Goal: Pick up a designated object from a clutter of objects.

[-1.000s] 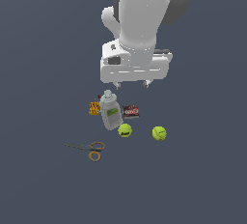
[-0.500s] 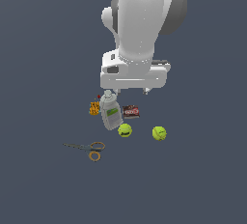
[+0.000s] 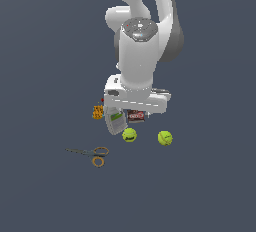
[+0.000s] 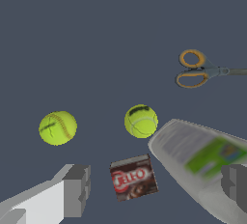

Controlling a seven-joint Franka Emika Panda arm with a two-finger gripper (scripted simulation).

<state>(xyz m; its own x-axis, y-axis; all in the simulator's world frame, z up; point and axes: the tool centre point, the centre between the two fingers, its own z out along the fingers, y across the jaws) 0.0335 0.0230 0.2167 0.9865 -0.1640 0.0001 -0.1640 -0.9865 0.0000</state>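
My gripper (image 4: pixel 154 189) hangs over the clutter with its fingers (image 4: pixel 77 189) spread wide and nothing between them but the floor and what lies on it. In the wrist view one finger stands clear over bare floor; the other overlaps the bottle (image 4: pixel 202 162), and I cannot tell whether it touches. In the exterior view my hand (image 3: pixel 136 98) hides one fingertip and the tops of the bottle (image 3: pixel 116 122) and the packet (image 3: pixel 136 116).

Nearest to me, between the fingers, lies the dark red-brown packet (image 4: pixel 133 177), printed face up. Just beside it the grey-white bottle lies on its side, green label up.

Beyond the packet sits the near ball (image 4: pixel 141 120), close against the bottle's side, a dark mark on its top. In the exterior view it (image 3: pixel 129 135) lies just below the bottle. The far ball (image 4: pixel 58 127) sits apart from it, on bare floor; in the exterior view it (image 3: pixel 165 137) is the one toward the exterior view's right. Nothing marks which of the two is the one I am to take.

Farther off lie the scissors (image 4: pixel 205 71), orange loops toward the balls, well apart from the rest (image 3: pixel 92 154). The small orange-yellow item (image 3: pixel 98 112) sits on the bottle's other side, seen only in the exterior view.
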